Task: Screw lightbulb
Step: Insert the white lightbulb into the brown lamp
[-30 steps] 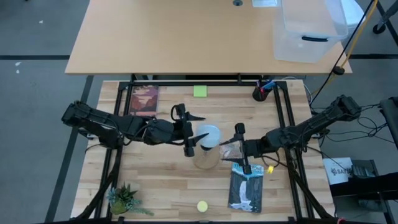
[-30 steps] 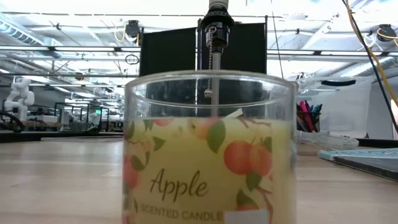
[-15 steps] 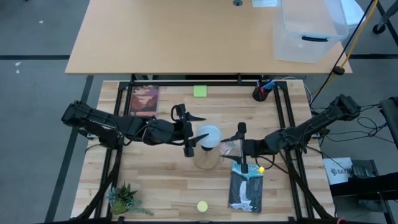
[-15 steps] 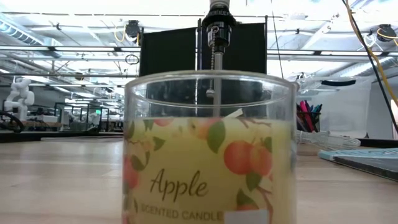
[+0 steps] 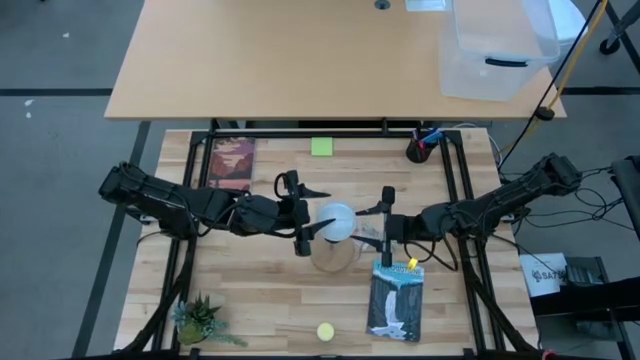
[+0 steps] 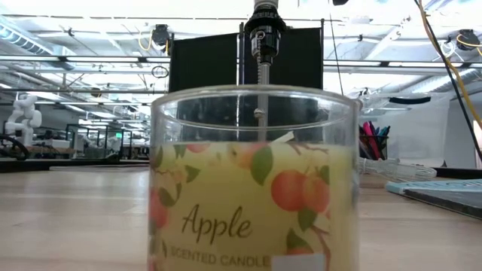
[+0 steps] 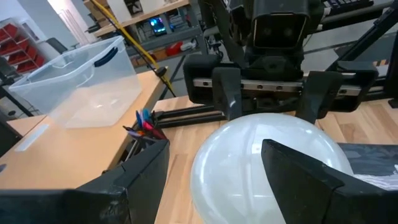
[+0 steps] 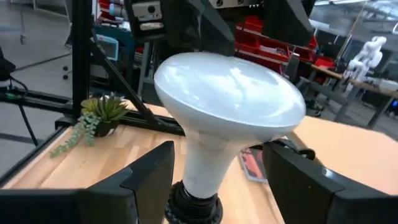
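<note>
The white lightbulb (image 5: 338, 222) stands upright, its neck (image 8: 198, 163) in a black socket (image 8: 193, 208); it has a wide dome (image 7: 249, 155). My left gripper (image 5: 312, 214) is open at the dome's left side, its fingers (image 7: 146, 180) close to the dome. My right gripper (image 5: 362, 226) is open at the bulb's right. Its fingers (image 8: 146, 180) stand either side of the neck, apart from it. In the low view only the socket (image 6: 260, 26) and its pull chain (image 6: 260, 75) show, above a candle jar. My left gripper is open at the bulb's dome (image 7: 211, 168), level from the table's left. One finger (image 7: 298, 177) shows in front of the dome; I cannot tell whether it touches it.
An apple candle jar (image 6: 252, 181) fills the low view; the lamp's round base shows just near of the bulb. A dark book (image 5: 396, 305) lies near my right gripper. A plant (image 5: 200, 320), a yellow disc (image 5: 325, 331), a pen cup (image 5: 420, 150) and a book (image 5: 231, 160) stand farther off.
My right gripper has gone toward the table's far edge and a little left, up to the bulb, turning so that its fingers stand either side of the neck. The pull chain has swung slightly.
</note>
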